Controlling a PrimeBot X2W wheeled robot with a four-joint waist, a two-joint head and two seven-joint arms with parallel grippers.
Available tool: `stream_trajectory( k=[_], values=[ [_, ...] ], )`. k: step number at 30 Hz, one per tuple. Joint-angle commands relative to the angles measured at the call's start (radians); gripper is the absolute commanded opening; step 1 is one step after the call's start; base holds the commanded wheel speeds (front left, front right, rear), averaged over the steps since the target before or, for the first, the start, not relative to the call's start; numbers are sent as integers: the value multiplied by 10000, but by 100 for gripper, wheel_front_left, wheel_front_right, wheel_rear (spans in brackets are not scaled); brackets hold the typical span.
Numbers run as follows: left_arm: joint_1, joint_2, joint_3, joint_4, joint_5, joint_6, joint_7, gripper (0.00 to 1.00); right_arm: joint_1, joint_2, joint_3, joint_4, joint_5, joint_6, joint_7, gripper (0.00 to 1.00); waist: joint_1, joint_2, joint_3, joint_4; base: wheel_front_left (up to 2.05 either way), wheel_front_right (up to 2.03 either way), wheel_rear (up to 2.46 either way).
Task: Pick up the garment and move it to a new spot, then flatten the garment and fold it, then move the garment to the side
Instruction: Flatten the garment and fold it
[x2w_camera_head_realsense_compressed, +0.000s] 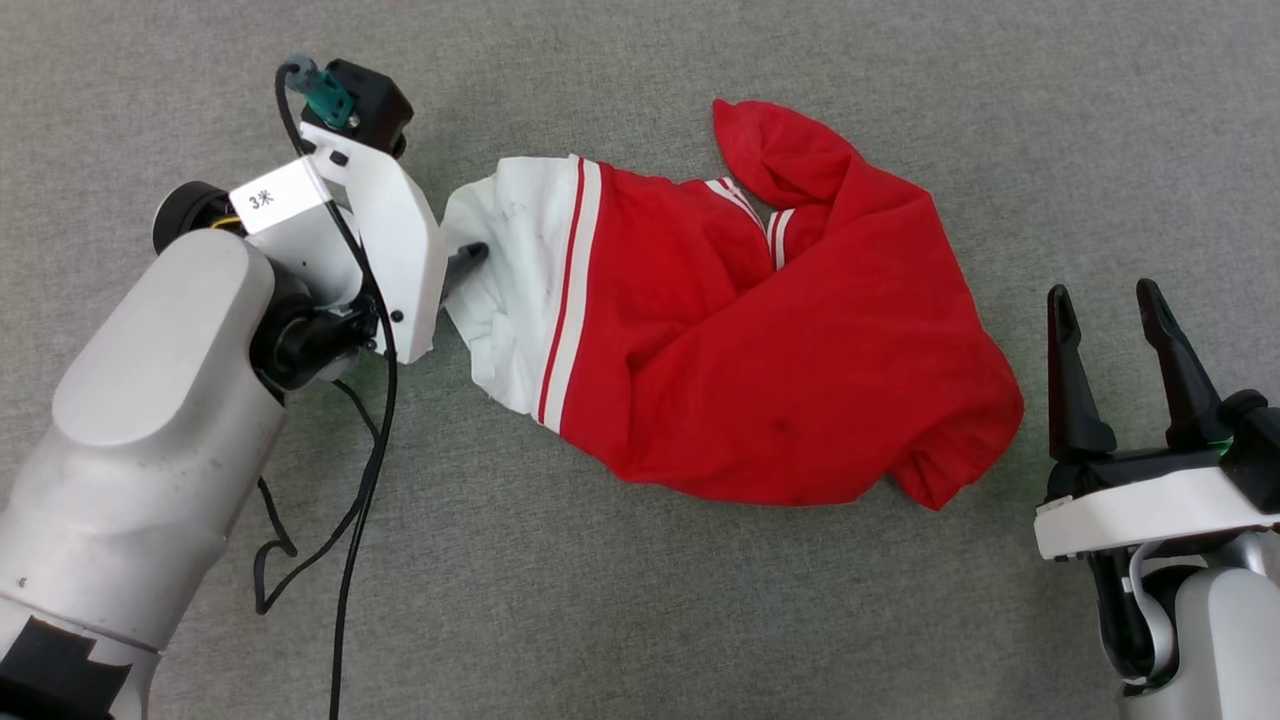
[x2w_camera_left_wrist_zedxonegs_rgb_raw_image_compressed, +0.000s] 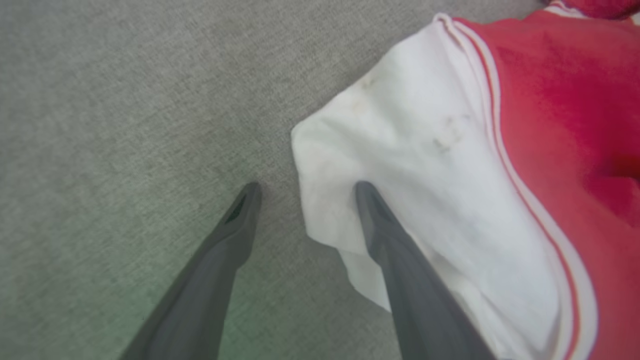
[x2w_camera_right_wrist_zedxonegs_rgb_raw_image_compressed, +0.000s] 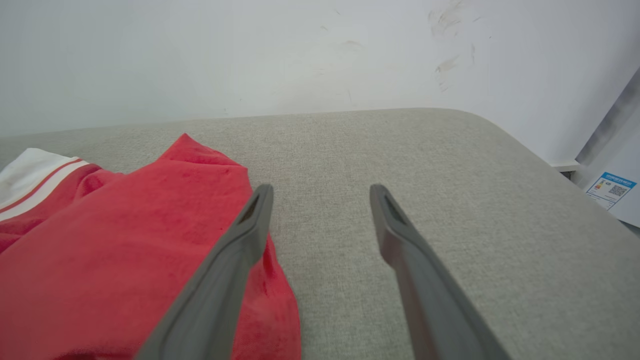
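Only writing I can read is the white tag (x2w_camera_head_realsense_compressed: 272, 197) on the left wrist: "3米". A blue-topped sticker (x2w_camera_right_wrist_zedxonegs_rgb_raw_image_compressed: 611, 189) with a QR code sits by the scuffed wall (x2w_camera_right_wrist_zedxonegs_rgb_raw_image_compressed: 300, 50), but its print is too tiny to read. The garment (x2w_camera_head_realsense_compressed: 760, 360) lies bunched up mid grey fabric surface (x2w_camera_head_realsense_compressed: 640, 600), its folds hiding a lot. The left gripper (x2w_camera_left_wrist_zedxonegs_rgb_raw_image_compressed: 307, 187) is spread wide, one finger over the white sleeve, holding nothing. The right gripper (x2w_camera_head_realsense_compressed: 1103, 292) is released too, near the red end. A black cable (x2w_camera_head_realsense_compressed: 350, 520) dangles off the left arm.
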Motion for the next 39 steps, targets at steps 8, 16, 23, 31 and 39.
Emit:
stream_trajectory(
  k=[8,16,23,31,39],
  values=[
    [549,325,33,745,-186,45,-969,0,56,46,-133,183,-198,-11,41,100,-1,0,-556,415,0,0,0],
    [1420,608,760,931,-509,296,-2608,0,402,41,-253,384,-334,-11,452,100,-1,0,-1657,1267,0,0,0],
    [3061,1017,1000,208,-745,757,-3328,0,782,40,-379,446,-382,-11,740,100,-1,0,-2472,2014,0,0,0],
    [5180,1340,1074,-901,-1081,1454,-3678,0,1094,39,-243,597,-310,-11,986,100,-1,0,-2985,2319,0,0,0],
    [6518,1190,1264,-1833,-996,1992,-4925,100,1315,40,-147,778,-265,-11,1183,100,-1,0,-3295,2286,0,0,0]
  ],
)
